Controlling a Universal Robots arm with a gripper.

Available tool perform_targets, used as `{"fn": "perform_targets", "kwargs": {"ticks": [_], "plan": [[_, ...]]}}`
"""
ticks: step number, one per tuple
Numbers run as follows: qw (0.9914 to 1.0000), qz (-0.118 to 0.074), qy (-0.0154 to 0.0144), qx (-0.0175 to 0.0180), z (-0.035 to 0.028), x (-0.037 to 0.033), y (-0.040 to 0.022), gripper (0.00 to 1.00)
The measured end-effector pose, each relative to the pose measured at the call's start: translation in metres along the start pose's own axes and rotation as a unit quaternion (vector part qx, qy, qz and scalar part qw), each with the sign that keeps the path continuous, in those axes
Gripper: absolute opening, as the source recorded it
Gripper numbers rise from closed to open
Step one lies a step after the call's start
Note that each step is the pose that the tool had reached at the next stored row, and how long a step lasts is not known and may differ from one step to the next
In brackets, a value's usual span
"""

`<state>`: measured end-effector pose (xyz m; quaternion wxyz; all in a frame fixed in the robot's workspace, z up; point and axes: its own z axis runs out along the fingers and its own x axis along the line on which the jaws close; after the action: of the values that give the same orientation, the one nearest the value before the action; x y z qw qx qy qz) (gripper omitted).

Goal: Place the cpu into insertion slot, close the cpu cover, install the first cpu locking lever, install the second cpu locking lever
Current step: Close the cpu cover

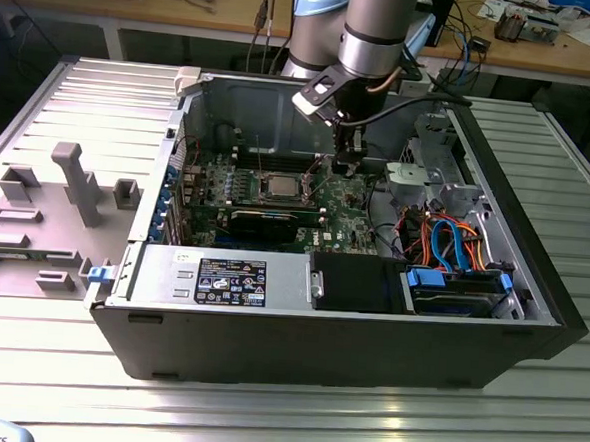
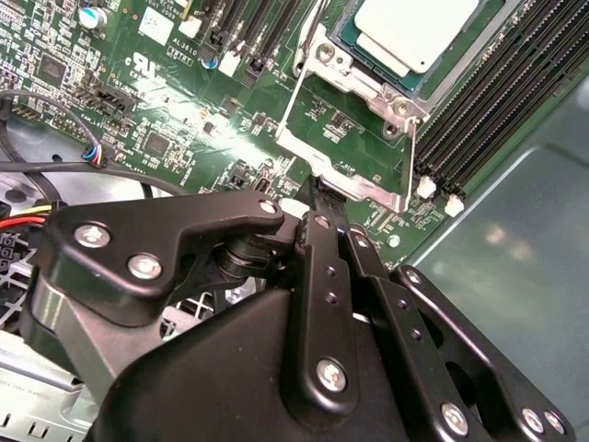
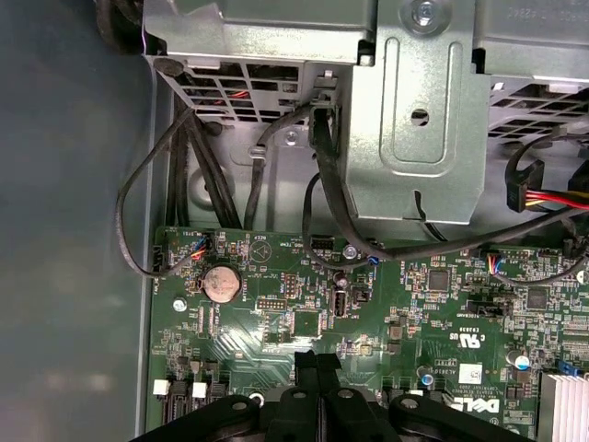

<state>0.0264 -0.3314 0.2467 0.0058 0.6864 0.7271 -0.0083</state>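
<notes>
At the insertion slot's (image 2: 345,161) corner, cpu (image 2: 419,28) seated, the gripper (image 2: 317,198) has its jaws pinched together, empty, likely to push the cpu cover closed.

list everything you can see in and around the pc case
computer case: one, black, open on the ribbed metal table
circuit board: one, green, inside the case
cpu: one, silvery, mid-board
cpu cover: one, silver, raised open beside the cpu
power supply: one, silver, near edge of the case
cables: several, blue and orange, the exterior view's right
moulded panel: one, grey, table, the exterior view's left
arm: one, silver, extends into the case
gripper: one, black, shut, beside the cpu
</notes>
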Motion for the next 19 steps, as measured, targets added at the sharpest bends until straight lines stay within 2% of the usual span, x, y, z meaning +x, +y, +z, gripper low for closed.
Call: {"fn": "perform_targets", "kwargs": {"ticks": [19], "plan": [[1.0,0.0,-0.0001,0.0,0.0001,0.0003,-0.0056,0.11]]}}
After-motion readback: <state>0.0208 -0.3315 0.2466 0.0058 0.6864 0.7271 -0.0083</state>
